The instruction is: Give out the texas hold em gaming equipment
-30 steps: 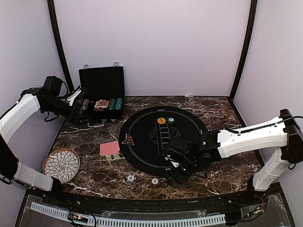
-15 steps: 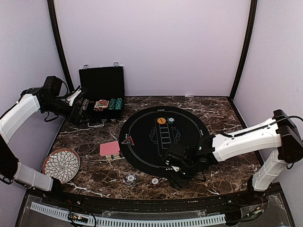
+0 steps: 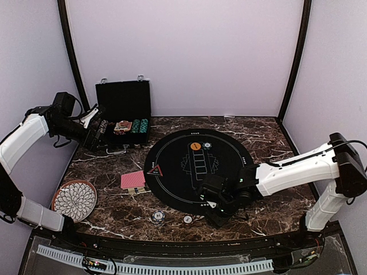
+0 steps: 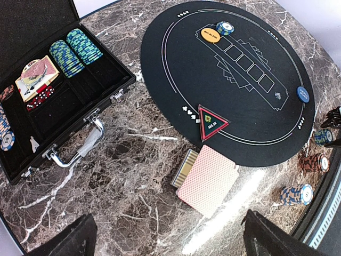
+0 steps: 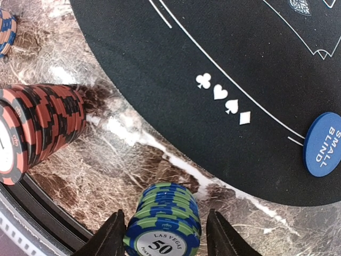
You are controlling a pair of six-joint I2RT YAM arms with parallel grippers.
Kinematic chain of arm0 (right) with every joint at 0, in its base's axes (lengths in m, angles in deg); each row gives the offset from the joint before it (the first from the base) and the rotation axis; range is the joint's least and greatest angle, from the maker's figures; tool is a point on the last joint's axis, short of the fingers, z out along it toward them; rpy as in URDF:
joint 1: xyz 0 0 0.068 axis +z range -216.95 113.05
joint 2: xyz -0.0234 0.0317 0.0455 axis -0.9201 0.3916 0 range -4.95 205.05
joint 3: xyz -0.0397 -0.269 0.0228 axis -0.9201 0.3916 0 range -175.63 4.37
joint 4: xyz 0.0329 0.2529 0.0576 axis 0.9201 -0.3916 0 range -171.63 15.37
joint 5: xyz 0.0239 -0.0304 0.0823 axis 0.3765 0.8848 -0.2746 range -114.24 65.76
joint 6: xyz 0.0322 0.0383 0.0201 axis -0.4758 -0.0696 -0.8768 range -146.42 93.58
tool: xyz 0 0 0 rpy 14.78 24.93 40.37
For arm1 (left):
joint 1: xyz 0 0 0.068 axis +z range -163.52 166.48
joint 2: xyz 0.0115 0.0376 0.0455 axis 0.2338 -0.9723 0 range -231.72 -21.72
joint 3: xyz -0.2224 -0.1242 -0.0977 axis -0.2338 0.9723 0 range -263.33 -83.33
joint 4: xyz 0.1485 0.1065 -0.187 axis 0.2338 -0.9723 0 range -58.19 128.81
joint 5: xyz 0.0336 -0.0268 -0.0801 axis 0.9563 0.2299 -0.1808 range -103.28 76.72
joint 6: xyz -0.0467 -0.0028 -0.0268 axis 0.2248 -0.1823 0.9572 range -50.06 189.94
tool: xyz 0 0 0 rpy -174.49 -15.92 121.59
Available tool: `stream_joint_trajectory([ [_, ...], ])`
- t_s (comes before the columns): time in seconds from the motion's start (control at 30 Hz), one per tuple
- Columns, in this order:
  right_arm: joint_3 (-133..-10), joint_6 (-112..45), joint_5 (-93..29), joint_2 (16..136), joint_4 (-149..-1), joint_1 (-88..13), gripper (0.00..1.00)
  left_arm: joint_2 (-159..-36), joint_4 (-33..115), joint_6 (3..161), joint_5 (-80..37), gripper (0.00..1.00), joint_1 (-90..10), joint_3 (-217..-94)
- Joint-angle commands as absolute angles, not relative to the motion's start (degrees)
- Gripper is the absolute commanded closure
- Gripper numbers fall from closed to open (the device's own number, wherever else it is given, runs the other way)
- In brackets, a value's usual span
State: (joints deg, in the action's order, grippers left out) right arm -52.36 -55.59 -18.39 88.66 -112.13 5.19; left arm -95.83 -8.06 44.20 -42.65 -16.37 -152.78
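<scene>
Looked like a lab test booth: plain lilac walls (image 3: pixel 183 57), black corner posts (image 3: pixel 295 57), two arms bolted to a marble-look table (image 3: pixel 275 143)

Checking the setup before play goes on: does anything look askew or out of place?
Mostly tidy. The red-backed deck of playing cards on the marble beside the round black felt mat is fanned slightly, its lower cards poking out at one side. The chip stacks stand upright, and the black hinged case lies open.
</scene>
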Motion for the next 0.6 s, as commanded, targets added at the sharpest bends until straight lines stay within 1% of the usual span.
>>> stream_joint_trajectory([
  [0.0,-51.9,-55.7,-17.9,89.3,-111.6,5.8,0.48,-93.8,-9.2,44.2,-43.4,0.01,-16.6,-153.6],
  [0.1,-51.8,-55.9,-17.9,88.9,-111.5,5.8,0.53,-93.8,-9.2,44.2,-43.5,0.01,-16.6,-153.7],
  [0.27,-52.5,-56.1,-17.4,88.4,-112.0,5.8,0.71,-93.6,-9.2,44.2,-43.4,0.01,-16.6,-153.7],
  [0.43,-53.9,-56.3,-17.5,87.5,-113.2,5.8,0.83,-93.4,-9.4,44.1,-43.2,0.01,-16.6,-153.7],
  [0.57,-55.7,-56.2,-16.8,86.9,-114.9,5.8,0.87,-93.4,-9.3,44.1,-43.4,0.01,-16.6,-153.6],
])
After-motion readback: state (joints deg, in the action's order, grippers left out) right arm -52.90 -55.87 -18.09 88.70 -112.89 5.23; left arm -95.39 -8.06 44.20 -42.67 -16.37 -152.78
